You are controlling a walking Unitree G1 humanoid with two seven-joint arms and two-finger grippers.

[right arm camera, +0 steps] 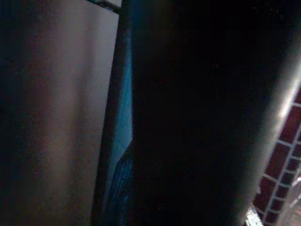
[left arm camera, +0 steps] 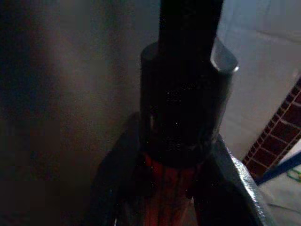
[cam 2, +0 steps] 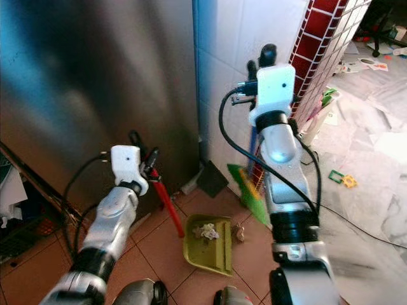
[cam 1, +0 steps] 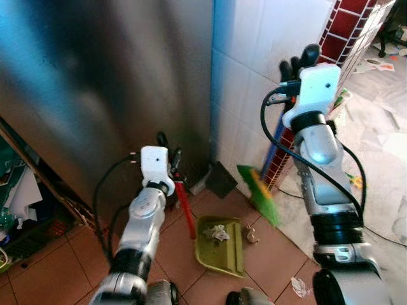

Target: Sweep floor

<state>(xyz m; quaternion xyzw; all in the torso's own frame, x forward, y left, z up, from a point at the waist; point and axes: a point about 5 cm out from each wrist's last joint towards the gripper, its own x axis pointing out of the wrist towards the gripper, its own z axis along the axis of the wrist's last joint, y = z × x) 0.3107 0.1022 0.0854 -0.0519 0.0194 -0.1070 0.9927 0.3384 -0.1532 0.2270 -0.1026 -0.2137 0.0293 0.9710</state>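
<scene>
Broom head (cam 1: 261, 194) smeared by motion blur, its handle mostly hidden behind the right arm, right tool (cam 1: 299, 63) tips partly masked by the wrist camera housing, scraps in the dustpan (cam 1: 222, 244) too small to identify

A big steel fridge (cam 1: 108, 95) stands against the white tiled wall (cam 1: 254, 76). Right of the fridge is a red tiled pillar (cam 1: 340, 28). Left of the fridge, perhaps a cluttered shelf (cam 1: 19, 203), blurred.
</scene>
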